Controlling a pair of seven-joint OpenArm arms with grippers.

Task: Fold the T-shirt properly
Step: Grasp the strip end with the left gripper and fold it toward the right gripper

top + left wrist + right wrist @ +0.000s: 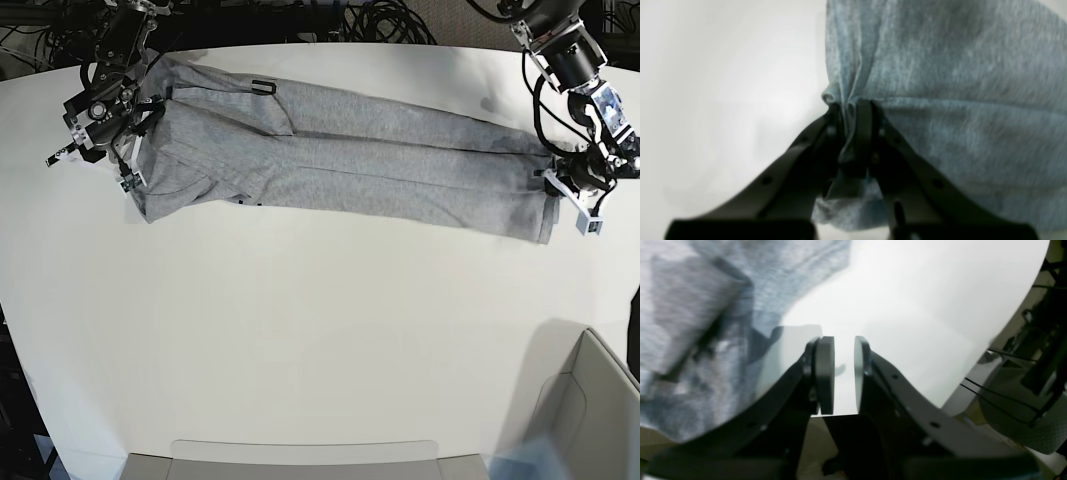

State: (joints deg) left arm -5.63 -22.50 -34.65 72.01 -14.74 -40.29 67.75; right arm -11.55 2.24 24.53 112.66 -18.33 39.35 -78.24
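Your T-shirt [340,160] lies in a long narrow band across the far half of the white table [300,340], already folded lengthwise, running from far left down slightly toward the right. Your left gripper [850,113] sits at the band's right end, and its wrist view shows the jaws clamped on a bunched pinch of grey cloth, with a fold of fabric squeezed up between them. That hold on the end edge looks like the start of carrying this end over toward the other, so the band halves.

Your right gripper [843,373] is at the left end of the band. Its pads stand a little apart with bare table showing between them, so it holds nothing; the shirt lies just to its left in the wrist view. Judging by that, this end is not yet gripped.

Around you, the near part of the table is bare. A grey bin [590,410] stands at the near right corner, well apart from the shirt, and cables [380,20] hang past the far edge. Nothing lies across the path between the two ends.
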